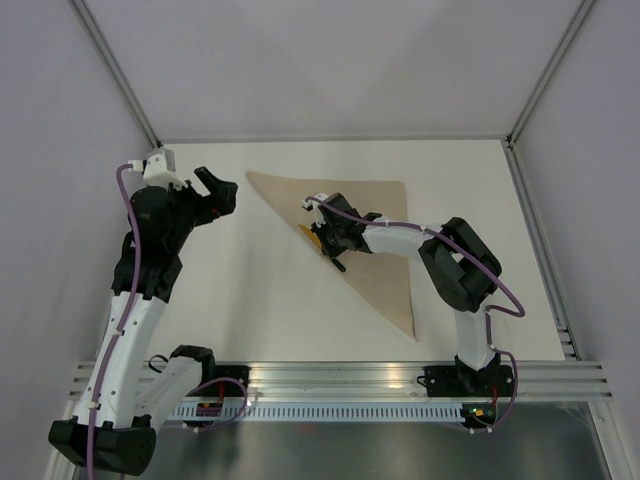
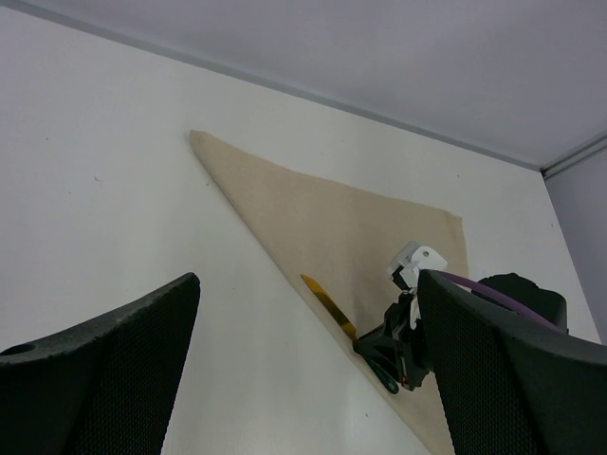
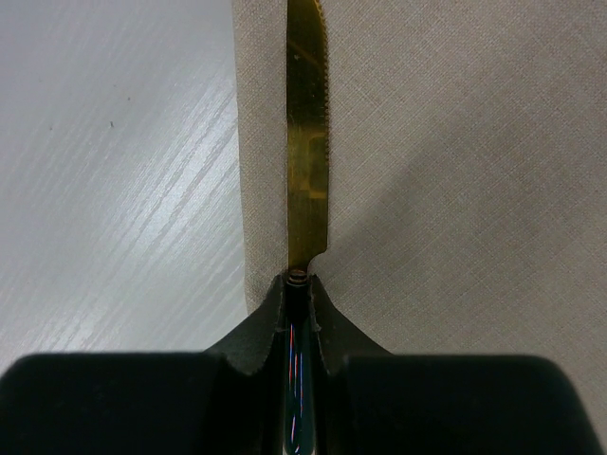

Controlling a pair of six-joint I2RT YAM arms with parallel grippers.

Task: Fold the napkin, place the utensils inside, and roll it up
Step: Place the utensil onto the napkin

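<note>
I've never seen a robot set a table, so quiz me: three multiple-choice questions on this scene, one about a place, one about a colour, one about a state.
1. Where is the knife?
A. On bare tabletop, far from the cloth
B. Along the long edge of the napkin
C. Beneath the napkin

2. What colour is its blade?
A. Gold
B. Red
C. White

3. How is the left gripper?
A. Shut on the napkin
B. Shut on the knife
C. Open and empty

Answers:
1 B: the blade runs just inside the napkin's edge.
2 A: it shines gold.
3 C: its jaws stand wide apart, while the right gripper pinches the knife's handle.
</note>
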